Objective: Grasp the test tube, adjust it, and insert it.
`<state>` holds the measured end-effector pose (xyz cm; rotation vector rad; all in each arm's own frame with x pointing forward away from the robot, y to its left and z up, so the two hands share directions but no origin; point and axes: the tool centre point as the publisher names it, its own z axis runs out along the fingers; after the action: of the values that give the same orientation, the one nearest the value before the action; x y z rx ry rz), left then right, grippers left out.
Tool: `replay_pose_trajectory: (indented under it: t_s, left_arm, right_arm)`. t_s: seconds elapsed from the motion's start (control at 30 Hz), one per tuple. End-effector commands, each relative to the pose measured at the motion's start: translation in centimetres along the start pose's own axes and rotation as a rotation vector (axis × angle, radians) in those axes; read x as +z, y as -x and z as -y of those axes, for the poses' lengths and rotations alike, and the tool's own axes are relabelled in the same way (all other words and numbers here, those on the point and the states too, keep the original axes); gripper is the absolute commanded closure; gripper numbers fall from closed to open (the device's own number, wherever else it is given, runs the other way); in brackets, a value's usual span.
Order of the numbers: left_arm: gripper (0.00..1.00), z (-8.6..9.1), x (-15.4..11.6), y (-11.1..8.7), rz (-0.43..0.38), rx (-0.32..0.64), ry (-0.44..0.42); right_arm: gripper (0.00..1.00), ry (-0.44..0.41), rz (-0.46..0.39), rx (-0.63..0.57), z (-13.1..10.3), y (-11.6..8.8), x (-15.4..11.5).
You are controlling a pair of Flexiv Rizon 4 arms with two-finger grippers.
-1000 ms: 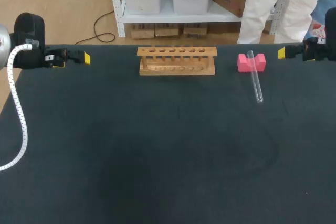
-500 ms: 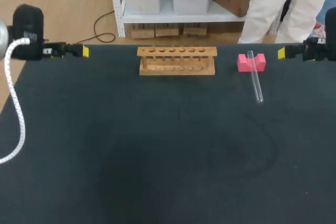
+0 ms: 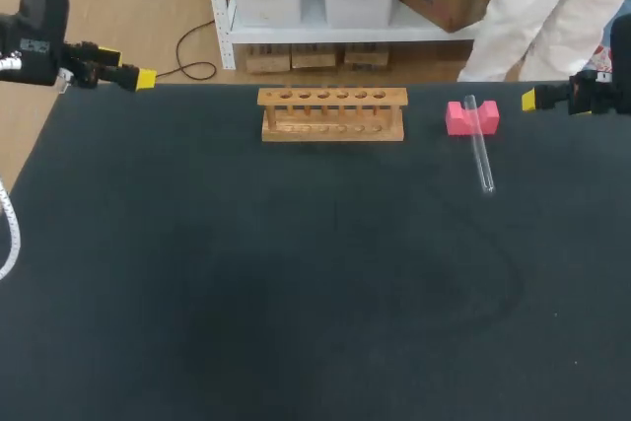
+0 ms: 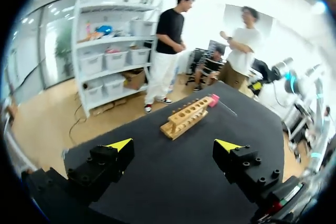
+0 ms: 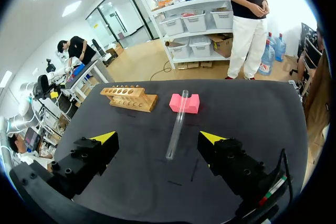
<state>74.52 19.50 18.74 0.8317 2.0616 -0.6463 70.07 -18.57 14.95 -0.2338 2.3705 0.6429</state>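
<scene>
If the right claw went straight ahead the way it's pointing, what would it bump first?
Probably the clear glass test tube, which lies straight ahead of the right claw with its far end on the pink block. The claw's height is hard to judge, so it might pass above.

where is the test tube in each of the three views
Head view: test tube lies right of the wooden rack, its far end on the pink block.
Left wrist view: test tube is a thin line far ahead of the left claw, past the rack, by the pink block.
Right wrist view: test tube lies straight ahead of the right claw.
Shared landmark: the pink block.
</scene>
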Motion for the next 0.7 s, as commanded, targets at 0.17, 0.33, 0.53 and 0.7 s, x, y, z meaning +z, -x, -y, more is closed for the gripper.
replay_pose_trajectory:
  t_s: [0.17, 0.33, 0.53, 0.7]
  left_arm:
    - [0.0, -0.2, 2.4, -0.8, 0.115, 0.28, -0.395]
    - [0.0, -0.2, 4.1, -0.9, 0.111, 0.324, -0.427]
    - [0.0, -0.2, 6.1, -1.1, 0.112, 0.376, -0.421]
    - [0.0, 0.0, 7.4, -1.1, 0.103, 0.374, -0.409]
  right_arm:
    - [0.0, -0.005, 0.0, 0.0, -0.1, 0.0, 0.0]
    - [0.0, -0.005, 0.0, 0.0, -0.1, 0.0, 0.0]
    - [0.0, -0.005, 0.0, 0.0, -0.1, 0.0, 0.0]
    - [0.0, -0.005, 0.0, 0.0, -0.1, 0.0, 0.0]
